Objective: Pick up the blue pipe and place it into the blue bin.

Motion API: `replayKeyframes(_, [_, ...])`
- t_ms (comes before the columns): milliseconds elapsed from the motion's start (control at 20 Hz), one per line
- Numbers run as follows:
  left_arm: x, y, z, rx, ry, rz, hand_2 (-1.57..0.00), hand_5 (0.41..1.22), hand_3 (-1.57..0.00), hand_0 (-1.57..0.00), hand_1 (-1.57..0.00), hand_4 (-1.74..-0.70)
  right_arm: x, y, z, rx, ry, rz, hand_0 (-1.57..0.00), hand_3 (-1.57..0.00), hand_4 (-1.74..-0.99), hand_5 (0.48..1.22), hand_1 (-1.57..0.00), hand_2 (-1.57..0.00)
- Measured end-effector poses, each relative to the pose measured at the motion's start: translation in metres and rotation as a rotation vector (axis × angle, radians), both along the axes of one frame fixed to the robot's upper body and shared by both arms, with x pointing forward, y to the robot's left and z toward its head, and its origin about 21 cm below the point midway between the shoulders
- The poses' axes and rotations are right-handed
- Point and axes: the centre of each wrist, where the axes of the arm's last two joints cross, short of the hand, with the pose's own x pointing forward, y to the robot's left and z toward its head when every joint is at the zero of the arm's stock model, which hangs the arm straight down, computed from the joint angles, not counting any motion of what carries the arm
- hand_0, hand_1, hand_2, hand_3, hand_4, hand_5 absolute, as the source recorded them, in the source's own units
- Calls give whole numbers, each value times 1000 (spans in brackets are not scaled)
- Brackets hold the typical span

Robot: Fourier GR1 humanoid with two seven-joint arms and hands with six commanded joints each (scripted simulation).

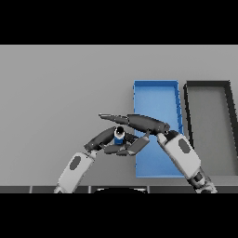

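Head view gives you one grey worktop [60, 93] with two bins on it and one pipe in play. Count the bins first: one blue bin [156, 88] stands right of the middle, long side running away from you, and one black bin [208, 86] sits just beside it on the right, their near walls almost touching. You can see the grey floor of the black bin and the blue floor of the blue one.

You have two arms in view. Your right robot hand [145, 123] comes in from the lower right, crosses the blue bin's left part and reaches out past its left wall, its long fingers stretched flat toward the left. Your left robot hand [104, 138] comes in from the lower left and meets it at the same spot, just outside the blue bin's left edge.

Between the two you will find the single blue pipe [119, 135], a short piece with a dark end facing up. It sits under the right hand's fingers and against the left hand's, with darker fingers curled beneath it. You cannot tell for certain which hand carries it, though the fingers of both close in on it. The pipe is not inside the blue bin; it is just left of the bin's left wall.
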Motion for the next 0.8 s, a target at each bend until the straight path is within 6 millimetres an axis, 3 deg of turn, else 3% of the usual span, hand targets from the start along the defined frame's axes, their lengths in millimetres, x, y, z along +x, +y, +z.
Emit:
replayKeyframes(50, [1,-2,1,0,-5,-1,-1571,1221,-1571,-1571,-1571,-1460,2,6,3,-8,4,11,-24,-49,-1222,517,-108,-130])
replayKeyframes(100, [1,-1,5,-19,-5,-6,-1571,1221,-1571,-1571,-1571,-1515,1,8,-2,-11,21,30,-166,-143,-1255,519,-241,-249])
replayKeyframes(150, [0,4,1,4,18,11,-1541,1221,-1304,-1571,-1571,-1560,-1,9,0,-9,21,48,-398,-307,-1303,520,-437,-428])
replayKeyframes(200, [0,-3,0,24,42,18,-1528,1221,-1139,-1571,-1571,-1596,4,13,1,-28,19,39,-630,-504,-1383,523,-652,-657])
replayKeyframes(350, [2,-5,2,15,34,18,-1549,1221,-1228,-1571,-1571,-1667,5,24,0,-15,-1,62,-1089,-896,-1537,600,-1101,-1103])
replayKeyframes(400, [2,-3,2,2,27,11,-1553,1221,-1271,-1571,-1571,-1682,4,26,-1,7,16,70,-1186,-1031,-1513,671,-1195,-1196])
replayKeyframes(550, [2,-2,2,4,24,14,-1562,1221,-1322,-1571,-1571,-1711,2,29,-8,63,52,73,-1374,-1295,-1475,940,-1378,-1379])
replayKeyframes(650, [6,-2,4,-5,11,9,-1539,1221,-1412,-1571,-1571,-1722,2,28,-6,62,16,70,-1445,-1394,-1477,1041,-1448,-1448])
replayKeyframes(800, [5,-3,4,-16,-4,14,-1555,1221,-1432,-1571,-1571,-1731,-2,30,-7,74,0,86,-1506,-1480,-1488,1129,-1508,-1508])
